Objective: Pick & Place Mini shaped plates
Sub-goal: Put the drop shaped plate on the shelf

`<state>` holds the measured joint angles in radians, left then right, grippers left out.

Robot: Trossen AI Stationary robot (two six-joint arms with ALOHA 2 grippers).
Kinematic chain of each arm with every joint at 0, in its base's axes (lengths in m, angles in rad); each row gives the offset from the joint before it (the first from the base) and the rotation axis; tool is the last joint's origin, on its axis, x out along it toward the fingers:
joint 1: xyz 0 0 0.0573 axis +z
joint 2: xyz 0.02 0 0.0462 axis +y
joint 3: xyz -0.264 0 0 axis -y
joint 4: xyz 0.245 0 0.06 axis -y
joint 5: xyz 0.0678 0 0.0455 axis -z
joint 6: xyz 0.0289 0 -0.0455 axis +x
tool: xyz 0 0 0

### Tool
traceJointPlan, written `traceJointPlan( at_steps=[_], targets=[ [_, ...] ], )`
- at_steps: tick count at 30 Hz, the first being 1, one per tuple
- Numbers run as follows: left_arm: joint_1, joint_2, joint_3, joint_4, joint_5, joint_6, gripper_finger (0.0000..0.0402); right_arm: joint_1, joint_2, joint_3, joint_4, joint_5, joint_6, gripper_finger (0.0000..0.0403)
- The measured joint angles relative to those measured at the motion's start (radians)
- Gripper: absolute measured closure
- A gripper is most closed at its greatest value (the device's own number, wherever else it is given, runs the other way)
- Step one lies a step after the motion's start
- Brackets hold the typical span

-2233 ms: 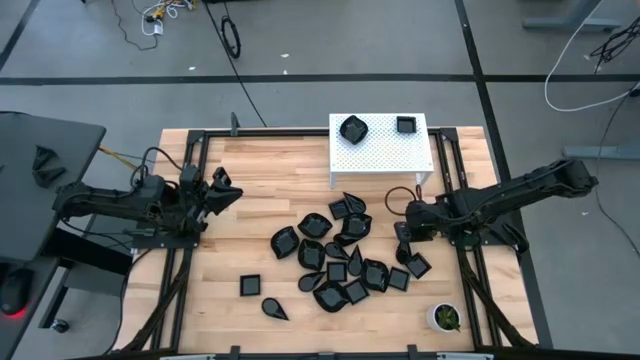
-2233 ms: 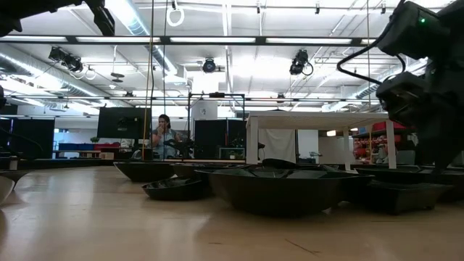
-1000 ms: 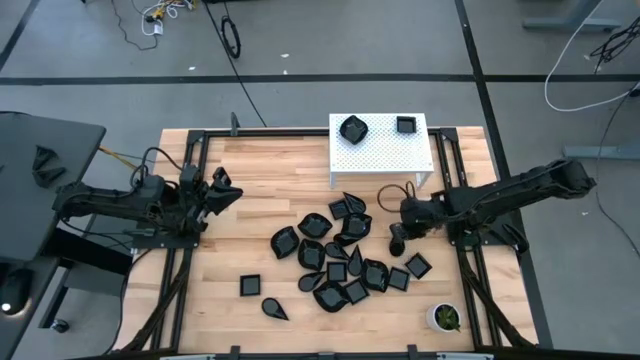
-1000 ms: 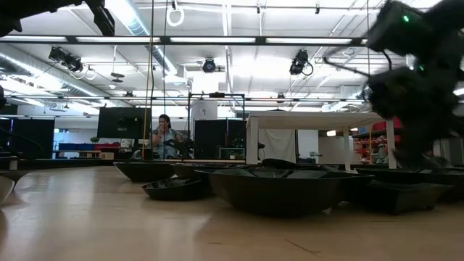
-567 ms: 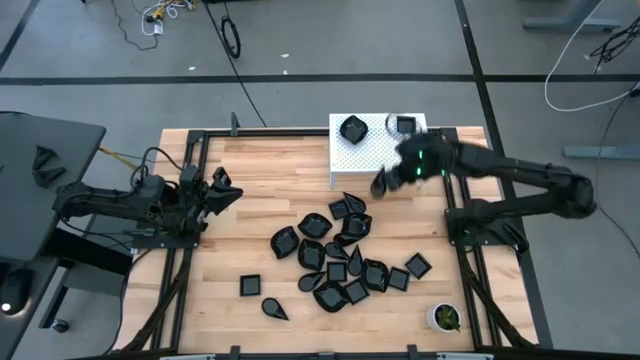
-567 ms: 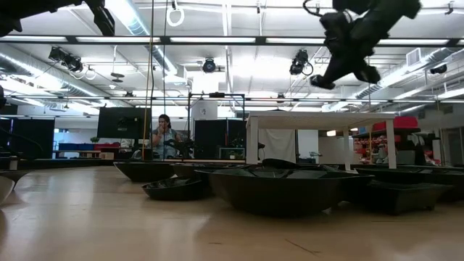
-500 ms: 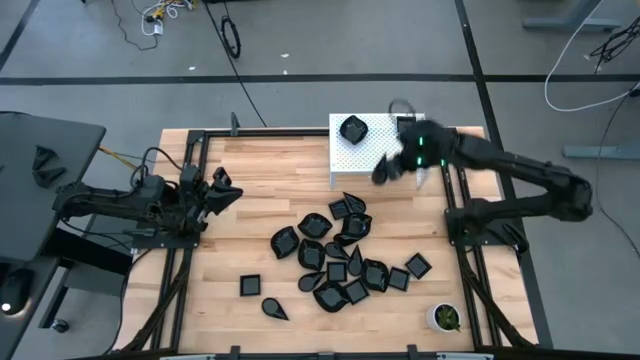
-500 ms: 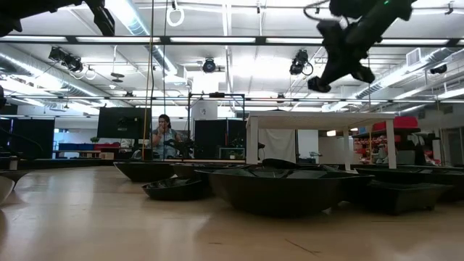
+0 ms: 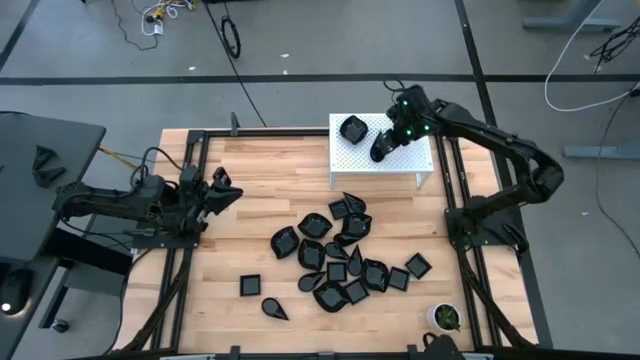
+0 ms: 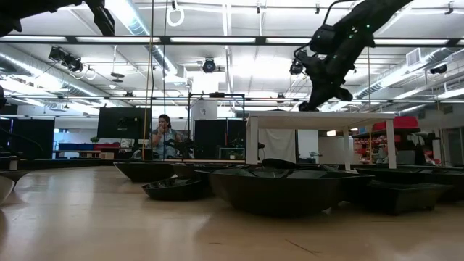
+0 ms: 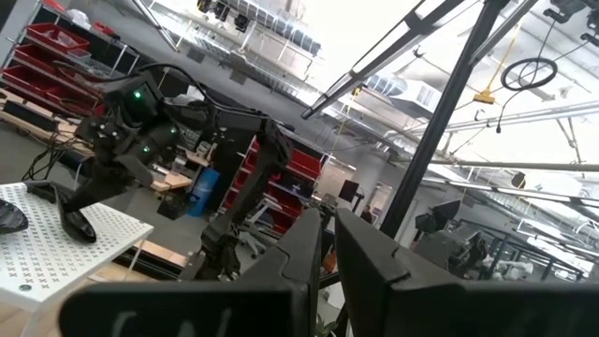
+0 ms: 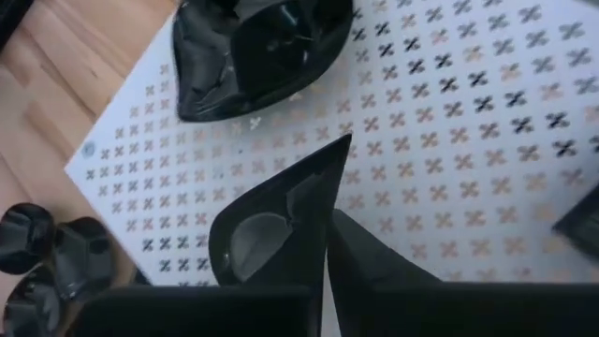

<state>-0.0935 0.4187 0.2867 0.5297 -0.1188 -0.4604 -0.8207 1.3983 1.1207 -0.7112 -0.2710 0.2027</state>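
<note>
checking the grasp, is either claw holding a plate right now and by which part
The right claw holds a teardrop plate by its rim, above the white perforated stand. The left claw holds nothing.

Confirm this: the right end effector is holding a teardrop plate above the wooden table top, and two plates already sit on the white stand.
Not quite. The right end effector holds the teardrop plate above the white perforated stand, not the wooden table top. The high and right wrist views show it. Two plates do already sit on that stand.
</note>
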Motion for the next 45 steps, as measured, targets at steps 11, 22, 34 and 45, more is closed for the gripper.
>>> traceJointPlan(
  at_steps=[11, 22, 34, 45],
  targets=[
    [0.000, 0.000, 0.000, 0.000, 0.000, 0.000, 0.0360, -0.024, -0.003, 0.004, -0.033, 0.136, -0.059, 0.0346],
    [0.000, 0.000, 0.000, 0.000, 0.000, 0.000, 0.0360, -0.014, -0.047, 0.004, -0.025, 0.176, -0.076, 0.0299],
    [0.000, 0.000, 0.000, 0.000, 0.000, 0.000, 0.0360, 0.000, -0.028, 0.004, -0.131, 0.290, -0.028, 0.0376],
    [0.000, 0.000, 0.000, 0.000, 0.000, 0.000, 0.0360, 0.023, 0.002, 0.003, -0.035, 0.289, -0.046, 0.0392]
  ],
)
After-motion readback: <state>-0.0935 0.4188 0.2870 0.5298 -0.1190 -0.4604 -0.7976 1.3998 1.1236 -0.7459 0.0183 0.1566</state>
